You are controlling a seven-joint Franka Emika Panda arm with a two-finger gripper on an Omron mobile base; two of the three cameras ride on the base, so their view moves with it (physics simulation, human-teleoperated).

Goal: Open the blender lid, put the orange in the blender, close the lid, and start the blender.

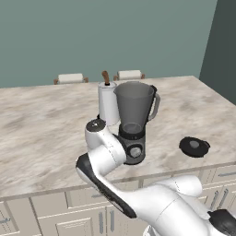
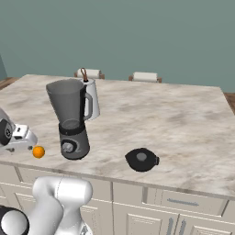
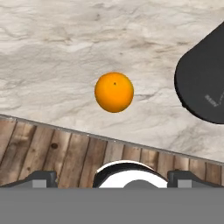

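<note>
The orange (image 3: pixel 114 92), a smooth glossy ball, rests on veined marble counter (image 3: pixel 52 52); fingers (image 3: pixel 41 178) spread wide.

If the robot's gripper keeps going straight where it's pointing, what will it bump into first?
Probably the orange. It sits nearly dead ahead of the open gripper on the counter, with nothing between them. The blender base is off to one side. Depth is hard to judge.

Blender (image 2: pixel 71 121) open; lid (image 2: pixel 142 159) lies flat rightward; orange (image 2: pixel 38 152) beside its base.
</note>
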